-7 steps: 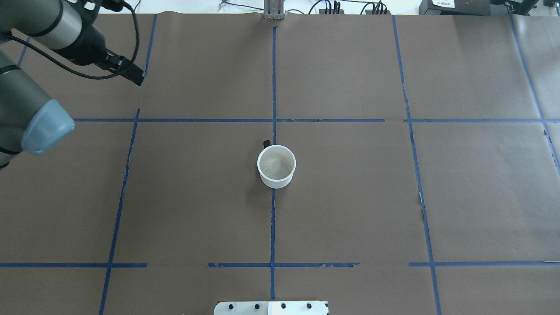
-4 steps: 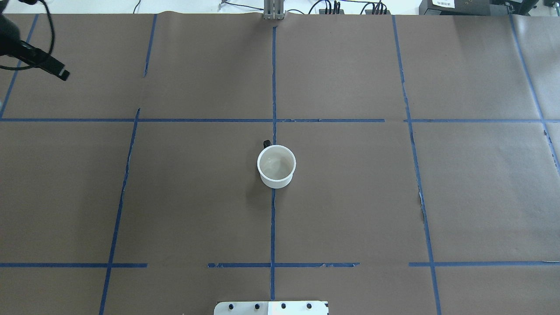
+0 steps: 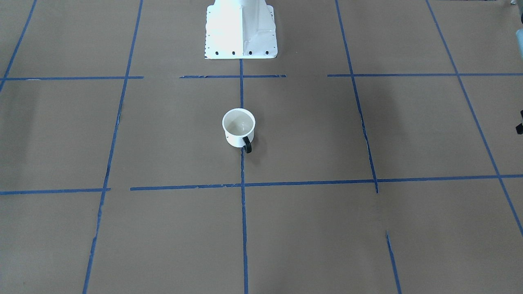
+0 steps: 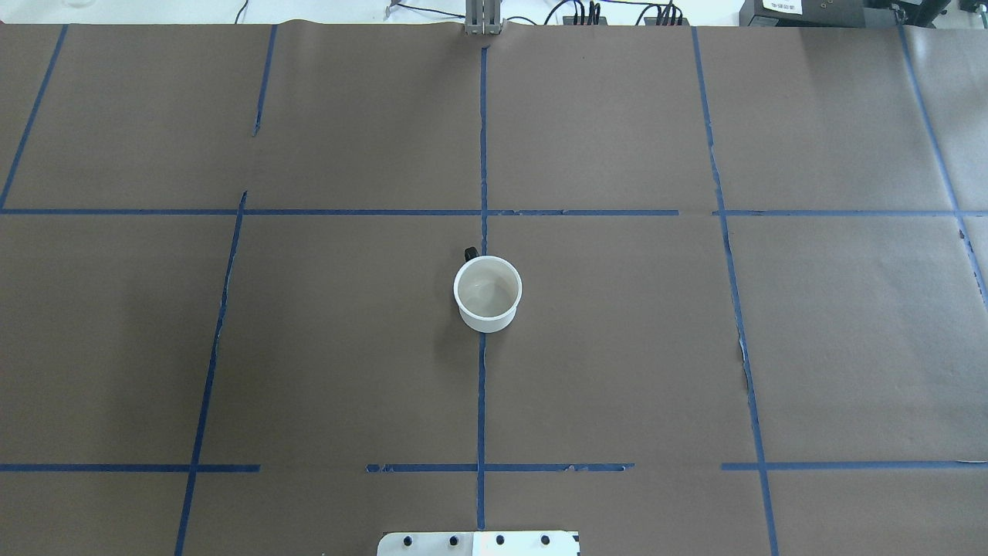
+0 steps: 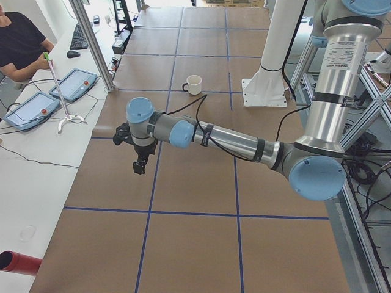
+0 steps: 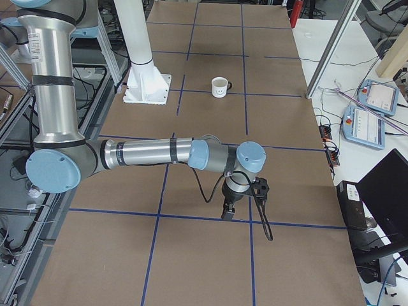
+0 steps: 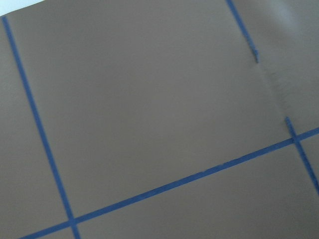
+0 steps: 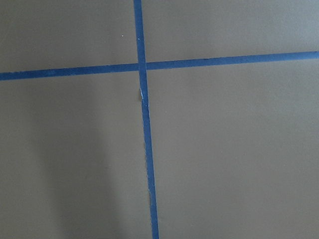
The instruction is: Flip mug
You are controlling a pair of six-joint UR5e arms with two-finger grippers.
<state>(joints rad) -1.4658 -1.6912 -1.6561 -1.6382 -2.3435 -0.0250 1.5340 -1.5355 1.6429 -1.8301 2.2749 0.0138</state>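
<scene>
At the middle of the table, on the central blue tape line (image 4: 482,154), your mug (image 4: 487,293) stands upright with its mouth facing up, its black handle (image 3: 246,144) turned toward the operators' side and away from the robot's base (image 3: 240,28). Judging by that pose alone, you either have the flip already behind you, the mug now resting on its bottom, or you have not begun it; these views cannot settle which, and nothing is touching the mug. Both arms are well apart from it. Your left gripper (image 5: 140,165) hangs over the brown paper near the table's left end, far from the mug (image 5: 193,84), and your right gripper (image 6: 227,211) hangs likewise near the right end, with the mug (image 6: 220,87) and its smiley face a long way up the table. Neither gripper shows in the overhead view, so you cannot tell from these side views how far the fingers are parted; nothing appears to be held in either one. Each wrist camera sees only bare paper and tape, no mug. If the flip is left to do, you would need a long reach back to the centre first.
</scene>
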